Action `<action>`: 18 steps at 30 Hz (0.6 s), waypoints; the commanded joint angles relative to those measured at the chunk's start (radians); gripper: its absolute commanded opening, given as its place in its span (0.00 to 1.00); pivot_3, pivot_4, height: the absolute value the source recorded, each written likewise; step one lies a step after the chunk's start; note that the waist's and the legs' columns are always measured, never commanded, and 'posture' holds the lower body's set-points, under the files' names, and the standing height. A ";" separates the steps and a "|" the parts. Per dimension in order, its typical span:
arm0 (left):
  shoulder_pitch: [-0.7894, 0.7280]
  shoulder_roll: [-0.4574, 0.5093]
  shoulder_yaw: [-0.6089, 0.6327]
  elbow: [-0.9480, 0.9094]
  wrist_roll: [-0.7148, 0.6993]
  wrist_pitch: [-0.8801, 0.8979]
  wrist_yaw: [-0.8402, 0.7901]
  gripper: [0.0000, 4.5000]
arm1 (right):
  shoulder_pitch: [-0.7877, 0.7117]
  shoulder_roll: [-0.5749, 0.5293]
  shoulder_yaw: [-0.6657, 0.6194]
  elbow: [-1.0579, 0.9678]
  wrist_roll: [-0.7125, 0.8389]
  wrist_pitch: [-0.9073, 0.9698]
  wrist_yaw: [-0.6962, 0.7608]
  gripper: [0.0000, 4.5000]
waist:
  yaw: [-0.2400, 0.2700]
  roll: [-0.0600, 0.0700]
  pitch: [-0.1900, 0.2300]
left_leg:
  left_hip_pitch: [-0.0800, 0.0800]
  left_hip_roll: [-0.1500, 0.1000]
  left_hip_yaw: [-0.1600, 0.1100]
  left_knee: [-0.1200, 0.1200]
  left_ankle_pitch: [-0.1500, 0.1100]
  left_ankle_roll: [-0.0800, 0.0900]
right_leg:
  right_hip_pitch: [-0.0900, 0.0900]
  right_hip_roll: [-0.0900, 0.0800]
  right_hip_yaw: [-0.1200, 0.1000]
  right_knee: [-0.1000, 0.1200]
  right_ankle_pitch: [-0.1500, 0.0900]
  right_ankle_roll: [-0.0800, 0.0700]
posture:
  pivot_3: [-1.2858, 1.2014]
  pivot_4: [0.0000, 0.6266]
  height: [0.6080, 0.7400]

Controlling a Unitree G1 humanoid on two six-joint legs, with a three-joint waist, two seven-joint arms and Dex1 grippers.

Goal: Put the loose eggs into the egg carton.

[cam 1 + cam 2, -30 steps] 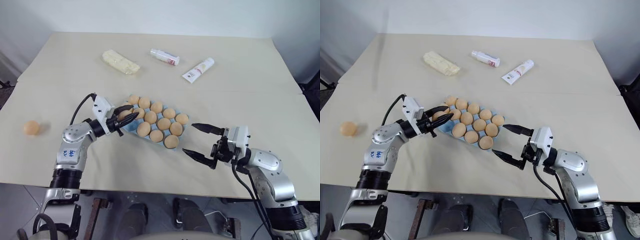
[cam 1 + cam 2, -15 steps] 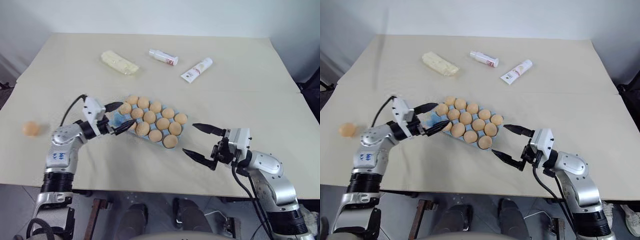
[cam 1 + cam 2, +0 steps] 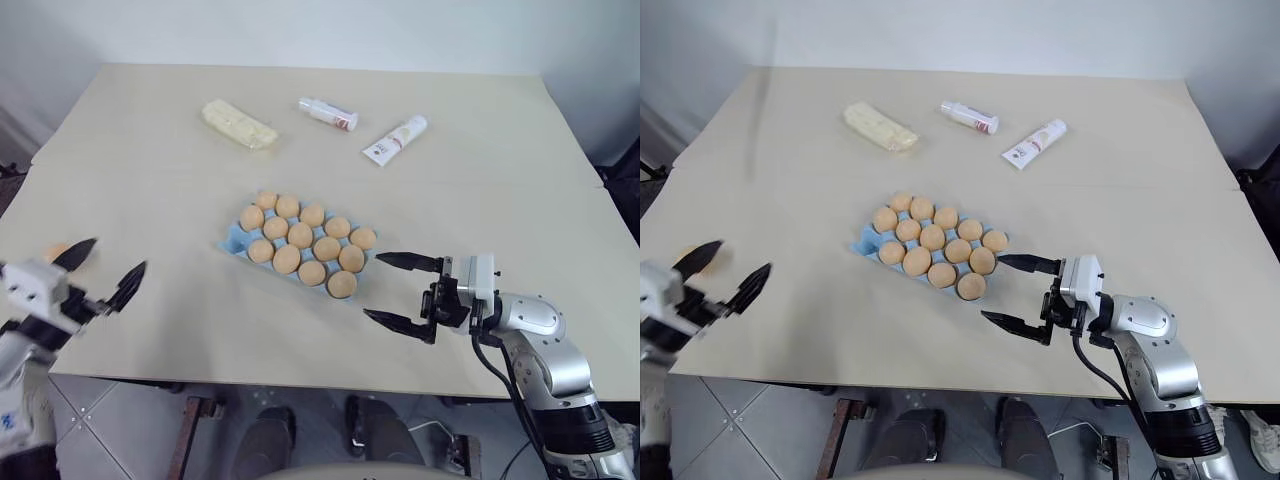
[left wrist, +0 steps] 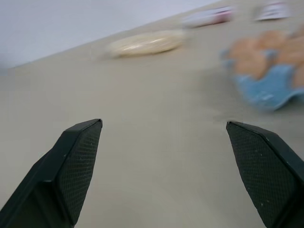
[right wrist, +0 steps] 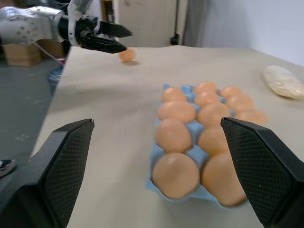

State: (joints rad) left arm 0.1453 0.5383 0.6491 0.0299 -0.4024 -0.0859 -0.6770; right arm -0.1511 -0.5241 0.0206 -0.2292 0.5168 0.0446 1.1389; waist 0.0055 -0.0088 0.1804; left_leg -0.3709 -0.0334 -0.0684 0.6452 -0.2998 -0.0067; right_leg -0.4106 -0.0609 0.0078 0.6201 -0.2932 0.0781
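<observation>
Left gripper (image 3: pixel 103 269): at the table's (image 3: pixel 480 180) left edge, jaws spread wide, nothing between them and nothing touched. 1 loose egg (image 3: pixel 56 252) lies on the table just beyond its far fingertip, partly hidden by that finger; in the right wrist view the same egg (image 5: pixel 126 54) sits just past the tips of the left gripper (image 5: pixel 111 38), and contact cannot be told.

Right gripper (image 3: pixel 1012 293): near the front edge of the table, pointing toward the robot's left, jaws likewise wide apart and empty. Its far fingertip (image 3: pixel 1008 263) stands just beside the nearest corner of the egg carton (image 3: pixel 866 243), apart from it; its near fingertip is over bare table.

Egg carton: a light blue tray lying well to the right of the left gripper and immediately ahead of the right one, at an angle to the table's edges. 14 eggs (image 3: pixel 932 237) are seated in its cups; one blue cup shows bare at the end facing the left gripper.

Beyond the carton, well away from both grippers: a pale yellow wrapped block (image 3: pixel 240 123), a small white bottle (image 3: pixel 329 114) and a white tube (image 3: pixel 396 139).
</observation>
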 commanded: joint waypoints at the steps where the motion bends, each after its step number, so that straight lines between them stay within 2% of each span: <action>1: 0.091 -0.087 0.091 -0.054 -0.027 -0.038 0.107 0.99 | -0.017 0.002 0.002 -0.021 0.020 -0.012 0.021 1.00 | 0.007 0.000 0.000 | 0.000 0.000 0.000 0.000 0.000 0.000 | 0.001 0.000 0.000 0.000 0.000 0.000 | 0.52 0.24 1.00; 4: 0.134 -0.177 0.169 -0.035 -0.056 -0.045 0.232 0.99 | -0.027 0.007 0.014 -0.013 0.020 -0.009 0.028 1.00 | 0.013 0.000 0.000 | 0.000 0.000 0.000 0.001 0.000 0.001 | 0.001 0.000 0.000 -0.001 0.000 0.000 | 0.52 0.24 1.00; 9: 0.137 -0.248 0.203 -0.035 -0.087 -0.026 0.359 0.99 | -0.046 0.009 0.017 0.005 0.017 -0.006 0.039 1.00 | 0.023 -0.001 0.000 | 0.000 0.001 0.000 0.001 0.000 0.001 | 0.001 0.000 -0.001 -0.001 0.000 -0.001 | 0.52 0.24 1.00; 15: 0.039 -0.190 0.161 -0.006 -0.070 0.020 0.424 0.99 | -0.061 0.006 0.015 0.014 0.018 0.000 0.043 1.00 | 0.020 -0.002 -0.001 | 0.000 0.001 0.000 0.002 0.000 0.001 | 0.002 0.000 -0.001 0.000 0.000 0.000 | 0.52 0.24 1.00; 18: -0.102 -0.099 0.106 0.092 -0.018 0.073 0.466 0.99 | -0.062 0.008 0.019 0.010 0.016 0.004 0.039 1.00 | 0.022 -0.002 -0.001 | 0.001 0.001 0.000 0.001 0.000 0.000 | 0.001 0.001 -0.001 0.001 0.000 0.000 | 0.52 0.24 1.00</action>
State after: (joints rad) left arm 0.0714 0.4036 0.7644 0.1031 -0.4478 -0.0262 -0.2367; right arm -0.2100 -0.5184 0.0422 -0.1959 0.5182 0.0487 1.1757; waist 0.0275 -0.0108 0.1797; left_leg -0.3706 -0.0327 -0.0698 0.6467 -0.2996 -0.0069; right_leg -0.4101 -0.0598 0.0054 0.6216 -0.2934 0.0773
